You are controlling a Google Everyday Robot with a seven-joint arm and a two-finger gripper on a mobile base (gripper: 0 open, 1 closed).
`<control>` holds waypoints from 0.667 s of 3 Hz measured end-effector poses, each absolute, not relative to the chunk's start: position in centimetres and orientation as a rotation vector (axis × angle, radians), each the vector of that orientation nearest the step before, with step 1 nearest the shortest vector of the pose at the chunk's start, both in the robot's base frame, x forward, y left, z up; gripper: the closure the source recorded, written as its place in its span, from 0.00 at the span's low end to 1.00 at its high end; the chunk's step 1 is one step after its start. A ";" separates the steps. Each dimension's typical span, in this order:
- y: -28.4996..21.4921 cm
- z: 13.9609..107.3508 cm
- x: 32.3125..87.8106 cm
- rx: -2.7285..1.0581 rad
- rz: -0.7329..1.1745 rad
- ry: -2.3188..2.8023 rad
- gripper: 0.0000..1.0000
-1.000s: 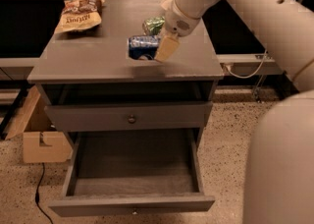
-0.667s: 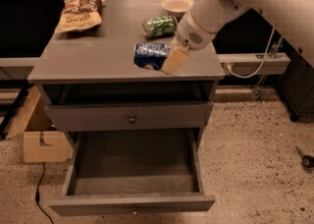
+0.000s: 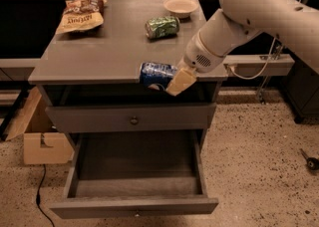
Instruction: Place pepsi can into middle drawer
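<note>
The pepsi can [image 3: 155, 73] is blue with silver ends and lies on its side in my gripper [image 3: 168, 79]. It hangs at the front edge of the cabinet top [image 3: 99, 52]. One tan finger [image 3: 180, 81] shows on the can's right side. The middle drawer [image 3: 134, 187] is pulled out below, and its long grey tray holds nothing. The can is above the drawer's back part, well above the tray. My white arm [image 3: 234, 27] reaches in from the upper right.
A green soda can [image 3: 162, 26] lies on the cabinet top, with a beige bowl [image 3: 180, 6] behind it and a chip bag [image 3: 80, 15] at back left. A closed drawer front with a round knob [image 3: 133, 120] sits above the open drawer. A cardboard box [image 3: 40, 136] stands on the floor at left.
My gripper has carried the pepsi can forward and down, from over the cabinet top to its front edge. The arm has swung nearer to the camera.
</note>
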State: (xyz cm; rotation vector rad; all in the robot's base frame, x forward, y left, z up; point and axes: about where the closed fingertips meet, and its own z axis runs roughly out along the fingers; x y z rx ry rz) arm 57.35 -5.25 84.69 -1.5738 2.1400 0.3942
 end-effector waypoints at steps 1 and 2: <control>-4.2 82.9 56.0 -1.589 0.440 2.164 1.00; -1.1 79.5 52.4 -1.599 0.523 2.186 1.00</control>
